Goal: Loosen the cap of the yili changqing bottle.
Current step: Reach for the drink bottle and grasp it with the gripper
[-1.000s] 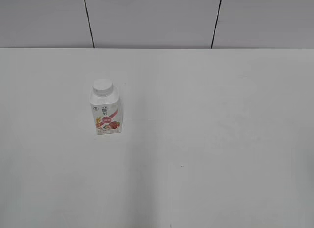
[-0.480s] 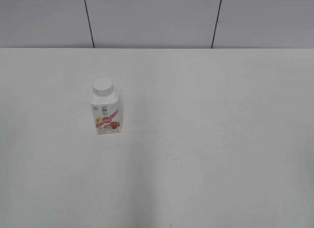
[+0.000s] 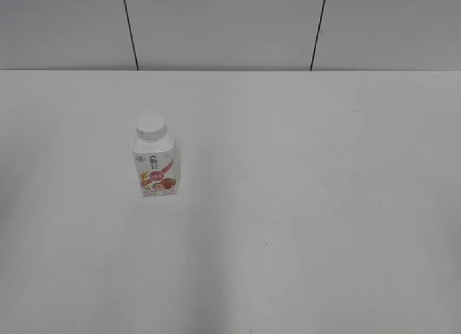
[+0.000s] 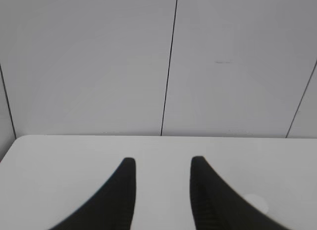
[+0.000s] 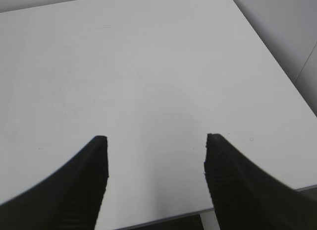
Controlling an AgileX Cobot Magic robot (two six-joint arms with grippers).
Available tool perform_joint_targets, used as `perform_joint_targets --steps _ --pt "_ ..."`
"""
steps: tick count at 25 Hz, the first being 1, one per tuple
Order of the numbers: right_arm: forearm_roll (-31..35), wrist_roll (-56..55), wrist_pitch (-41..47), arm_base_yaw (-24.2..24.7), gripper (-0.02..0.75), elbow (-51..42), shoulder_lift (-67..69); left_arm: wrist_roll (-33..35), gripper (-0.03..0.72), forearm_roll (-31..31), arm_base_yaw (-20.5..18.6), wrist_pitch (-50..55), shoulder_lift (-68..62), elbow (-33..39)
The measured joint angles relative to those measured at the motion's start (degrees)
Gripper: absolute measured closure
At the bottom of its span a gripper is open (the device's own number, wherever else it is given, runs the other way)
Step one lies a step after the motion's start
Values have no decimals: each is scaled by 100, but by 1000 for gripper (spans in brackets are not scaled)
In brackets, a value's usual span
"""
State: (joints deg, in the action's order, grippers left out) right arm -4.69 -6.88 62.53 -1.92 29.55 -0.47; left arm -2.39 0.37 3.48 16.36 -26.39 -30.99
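Only the left arm moved: bottle (image 3: 155, 161) upright on white table (image 3: 302, 204), grey panelled wall (image 3: 216, 28); both grippers released, empty

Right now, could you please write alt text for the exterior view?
A small white yili changqing bottle with a pink-red label stands upright, its white cap on, left of centre on a white table. No arm is visible.

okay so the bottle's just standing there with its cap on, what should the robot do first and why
Probably bring the left gripper over to the yili changqing bottle to steady its body. The bottle stands upright on the table's left side, cap on, neither arm near it. Both grippers are open and empty; the right gripper, spread wider, could then take the cap.
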Motion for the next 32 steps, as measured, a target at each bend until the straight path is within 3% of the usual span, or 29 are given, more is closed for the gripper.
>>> perform_joint_targets --steps 8,14,24,29,32 --pt "0 0 -5 0 246 0 0 0 449 345 6 -1068 -1924 16" --pt "0 0 -5 0 246 0 0 -238 449 678 275 -2202 -3325 34" --pt "0 0 -5 0 246 0 0 -1922 449 2806 344 -4688 -5008 614" --pt "0 0 -5 0 246 0 0 -2061 449 3766 344 -5334 -5551 620" --pt "0 0 -5 0 246 0 0 -2072 449 4009 345 -5379 -5679 621"
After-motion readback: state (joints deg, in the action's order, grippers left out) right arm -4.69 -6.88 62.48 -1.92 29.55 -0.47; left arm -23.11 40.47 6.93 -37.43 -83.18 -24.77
